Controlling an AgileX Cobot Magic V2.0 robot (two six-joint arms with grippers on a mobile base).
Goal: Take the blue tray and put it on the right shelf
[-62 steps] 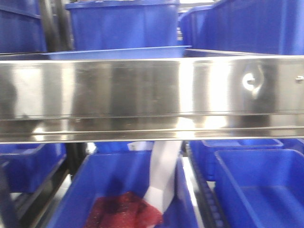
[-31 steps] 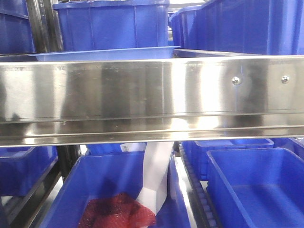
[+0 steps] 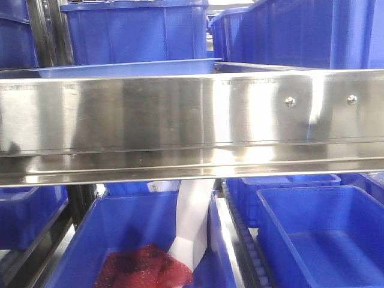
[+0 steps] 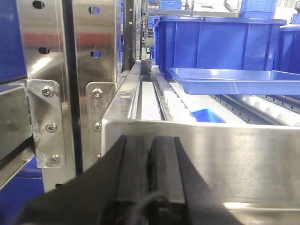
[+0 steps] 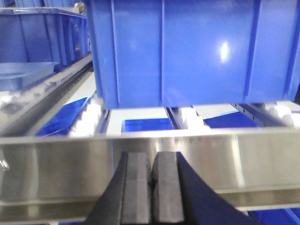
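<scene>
The blue tray [image 3: 126, 68] is shallow and light blue. It rests on the steel shelf behind the wide shiny front rail [image 3: 180, 120], left of centre. In the left wrist view the tray [image 4: 234, 79] lies on the roller tracks up and to the right of my left gripper [image 4: 150, 140], which is shut and empty in front of the rail [image 4: 234, 159]. In the right wrist view the tray [image 5: 23, 70] shows at the far left. My right gripper [image 5: 152, 157] is shut and empty, close to the rail [image 5: 56, 164].
Deep dark-blue bins [image 3: 135, 30] stand on the shelf behind and to the right of the tray, one right ahead of the right gripper [image 5: 187, 51]. Perforated uprights [image 4: 93, 56] stand at the left. Below, a bin holds a red mesh item [image 3: 141, 267] and a white strip [image 3: 195, 222].
The whole scene has slid left in the front view, so the view has shifted to the right along the shelf. The blur has gone. The tray stays on the shelf.
</scene>
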